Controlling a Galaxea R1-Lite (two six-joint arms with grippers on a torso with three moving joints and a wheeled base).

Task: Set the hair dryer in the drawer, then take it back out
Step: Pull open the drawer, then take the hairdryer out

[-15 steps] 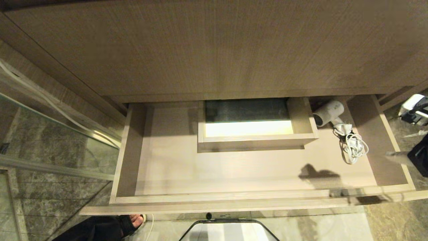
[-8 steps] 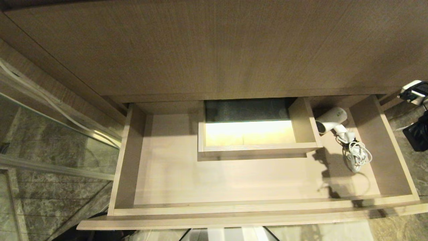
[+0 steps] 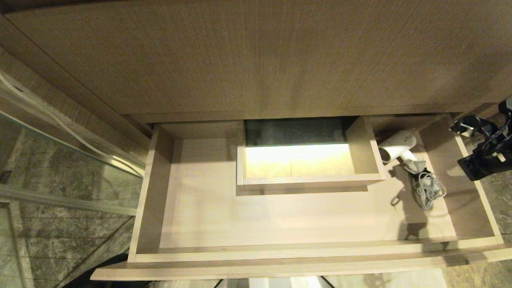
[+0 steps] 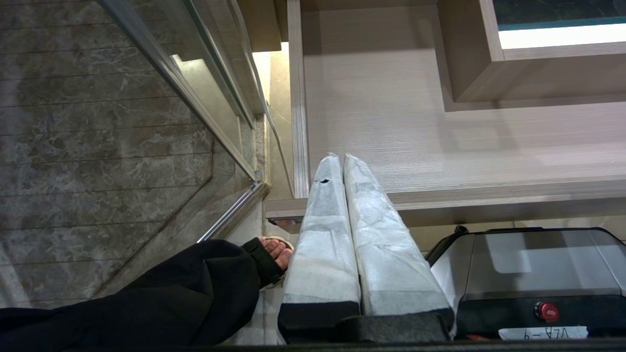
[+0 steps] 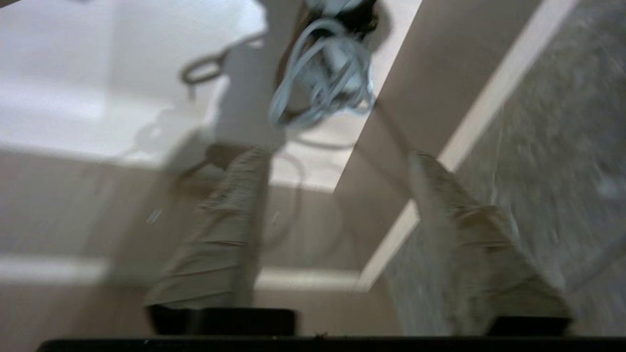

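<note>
The drawer [image 3: 280,256] stands pulled out under the wooden counter, wide and shallow, with a boxed hole [image 3: 300,182] in its floor. The white hair dryer [image 3: 396,146] lies in the drawer's back right corner, barrel toward the boxed hole, and its grey cord [image 3: 430,188] is bundled just in front of it. My right arm [image 3: 486,156] hangs over the drawer's right wall. In the right wrist view, the right gripper [image 5: 337,156] is open and empty, short of the cord [image 5: 323,78]. My left gripper [image 4: 342,157] is shut and empty, parked at the drawer's front left.
A glass panel with a metal rail [image 3: 72,160] and a marble floor are to the left of the drawer. A person's black-clad limb [image 4: 195,288] is beside the left gripper. My own base [image 4: 533,264] sits under the drawer front.
The drawer has slid further out, carrying the hair dryer with it. My right arm has swung in from the right edge to over the drawer's right wall.
</note>
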